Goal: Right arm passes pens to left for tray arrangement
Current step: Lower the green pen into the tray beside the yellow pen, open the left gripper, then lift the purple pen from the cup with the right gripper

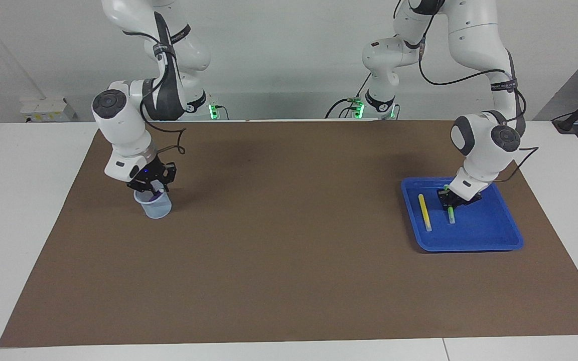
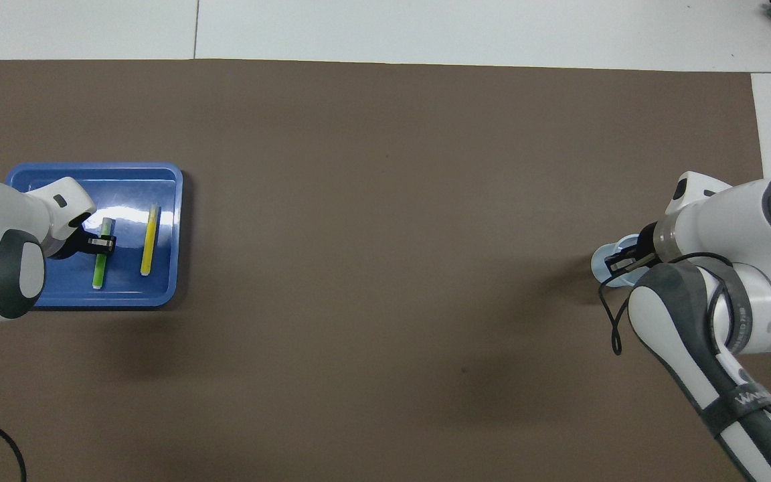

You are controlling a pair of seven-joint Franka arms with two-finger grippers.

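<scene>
The blue tray (image 1: 489, 235) (image 2: 128, 181) sits at the left arm's end of the table. In it lie a yellow pen (image 1: 424, 212) (image 2: 149, 239) and a green pen (image 1: 451, 215) (image 2: 98, 271), side by side. My left gripper (image 1: 450, 199) (image 2: 101, 244) is low over the tray, around the green pen's middle. My right gripper (image 1: 154, 189) (image 2: 620, 262) dips into the mouth of a pale blue cup (image 1: 156, 208) (image 2: 603, 258), at a purple pen (image 1: 156, 196) that stands in it. From overhead the right hand hides the purple pen.
A brown mat (image 1: 289, 250) covers most of the white table. The cup stands at the right arm's end, the tray at the left arm's end. Wide bare mat lies between them.
</scene>
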